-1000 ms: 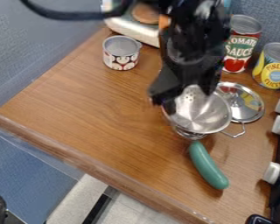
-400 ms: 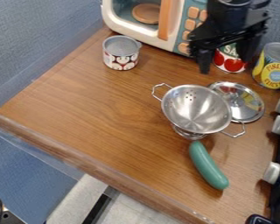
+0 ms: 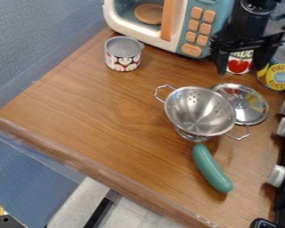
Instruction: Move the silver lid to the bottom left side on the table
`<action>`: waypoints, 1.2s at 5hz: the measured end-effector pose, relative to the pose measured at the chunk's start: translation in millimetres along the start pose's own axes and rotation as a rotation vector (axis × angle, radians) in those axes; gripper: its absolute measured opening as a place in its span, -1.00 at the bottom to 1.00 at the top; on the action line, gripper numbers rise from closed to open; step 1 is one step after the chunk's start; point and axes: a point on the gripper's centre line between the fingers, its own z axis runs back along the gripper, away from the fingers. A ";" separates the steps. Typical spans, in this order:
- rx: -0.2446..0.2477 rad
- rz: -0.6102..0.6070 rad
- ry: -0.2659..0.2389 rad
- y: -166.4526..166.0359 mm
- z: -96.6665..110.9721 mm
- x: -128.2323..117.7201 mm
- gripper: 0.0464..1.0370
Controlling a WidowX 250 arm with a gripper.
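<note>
While the silver lid (image 3: 252,109) lies on the right side of the wooden table (image 3: 85,111), the black gripper (image 3: 241,69) hangs up near the back, above and past the lid. Its two fingers are wide apart, and they hold nothing. The lid is just beside the metal strainer (image 3: 201,111), and the strainer's rim hides a bit of its edge. I can't tell if the two touch. It looks like the job is at its first step: getting to the lid and picking it up. Next, the gripper should line up over the lid, go down and pinch it without bumping the strainer. Then it should lift the lid over to the bottom left. Some things have labels. The red can (image 3: 239,67) has a tomato picture and big print, partly hidden by the gripper. The yellow can (image 3: 280,71) has print on a blue spot. Little faces go round the small tin (image 3: 123,61), with no words that I can make out.
</note>
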 end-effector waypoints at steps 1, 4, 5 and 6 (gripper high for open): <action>0.008 -0.051 0.037 -5.8 -16.4 -2.4 0.93; 0.053 -0.140 0.157 -2.7 -54.0 -17.2 0.86; 0.029 -0.144 0.177 -6.5 -60.5 -17.8 0.36; 0.000 -0.147 0.182 -7.5 -60.9 -14.4 -0.25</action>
